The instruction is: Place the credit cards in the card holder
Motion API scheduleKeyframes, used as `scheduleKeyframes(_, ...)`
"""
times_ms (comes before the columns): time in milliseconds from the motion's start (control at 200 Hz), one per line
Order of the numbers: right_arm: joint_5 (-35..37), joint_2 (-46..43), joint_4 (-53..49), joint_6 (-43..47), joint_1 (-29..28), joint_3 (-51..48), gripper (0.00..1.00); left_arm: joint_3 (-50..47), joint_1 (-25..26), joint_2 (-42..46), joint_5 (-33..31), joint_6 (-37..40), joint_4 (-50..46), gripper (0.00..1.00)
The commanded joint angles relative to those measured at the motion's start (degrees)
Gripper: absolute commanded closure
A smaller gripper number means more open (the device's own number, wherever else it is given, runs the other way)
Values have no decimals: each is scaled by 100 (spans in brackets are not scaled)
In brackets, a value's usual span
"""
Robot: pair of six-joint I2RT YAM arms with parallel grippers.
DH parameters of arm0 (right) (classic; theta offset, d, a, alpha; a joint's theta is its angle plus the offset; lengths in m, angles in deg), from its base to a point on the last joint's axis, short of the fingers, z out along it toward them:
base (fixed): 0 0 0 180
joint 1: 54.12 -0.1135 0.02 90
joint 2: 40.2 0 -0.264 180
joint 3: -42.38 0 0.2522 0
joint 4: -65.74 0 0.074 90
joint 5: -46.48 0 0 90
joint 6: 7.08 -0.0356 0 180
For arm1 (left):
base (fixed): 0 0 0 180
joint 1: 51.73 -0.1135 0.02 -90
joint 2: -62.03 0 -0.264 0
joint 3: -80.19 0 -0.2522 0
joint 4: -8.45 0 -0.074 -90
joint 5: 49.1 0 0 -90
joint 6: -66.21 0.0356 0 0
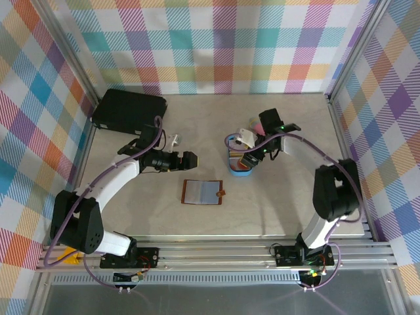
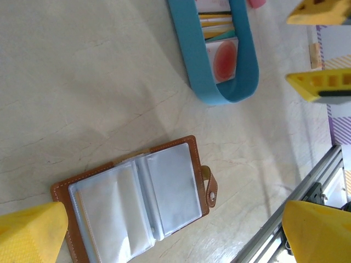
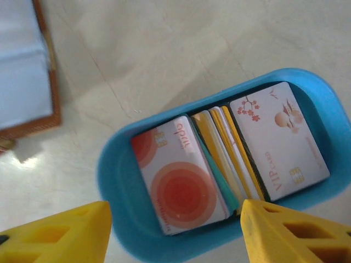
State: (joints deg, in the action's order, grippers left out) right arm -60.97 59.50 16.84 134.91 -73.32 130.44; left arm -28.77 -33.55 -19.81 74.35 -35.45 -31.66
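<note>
The brown card holder [image 1: 203, 192] lies open on the table, its pale pockets [image 2: 137, 203] up and its snap tab to the right. The credit cards stand packed in a blue oval tray [image 1: 239, 167]: a white card with a red circle [image 3: 181, 181], a white VIP card [image 3: 279, 142], and several yellow and beige cards [image 3: 227, 156] on edge between them. My right gripper [image 3: 175, 235] hovers open just above the tray, with the red-circle card below its yellow fingers [image 3: 296, 233]. Left of the tray and above the holder, my left gripper [image 1: 190, 159] is open and holds nothing.
A large black case [image 1: 128, 109] lies at the back left. A pink stick [image 1: 252, 125] lies behind the tray, and a small white object [image 1: 173, 139] sits beside the left arm. The metal rail [image 2: 307, 192] borders the table's near edge.
</note>
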Motion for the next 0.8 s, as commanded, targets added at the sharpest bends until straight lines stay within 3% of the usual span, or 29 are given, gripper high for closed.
scheduleKeyframes(0, 75, 400, -131, 1173, -22, 443, 39, 126, -69, -189, 260, 226, 19, 0)
scheduleKeyframes(550, 329, 1606, -402, 1998, -310, 1085, 46, 258, -72, -569, 649, 252, 46, 0)
scheduleKeyframes(795, 464, 1848, -358, 2149, -402, 1078, 42, 258, -73, -581, 610, 274, 28, 0)
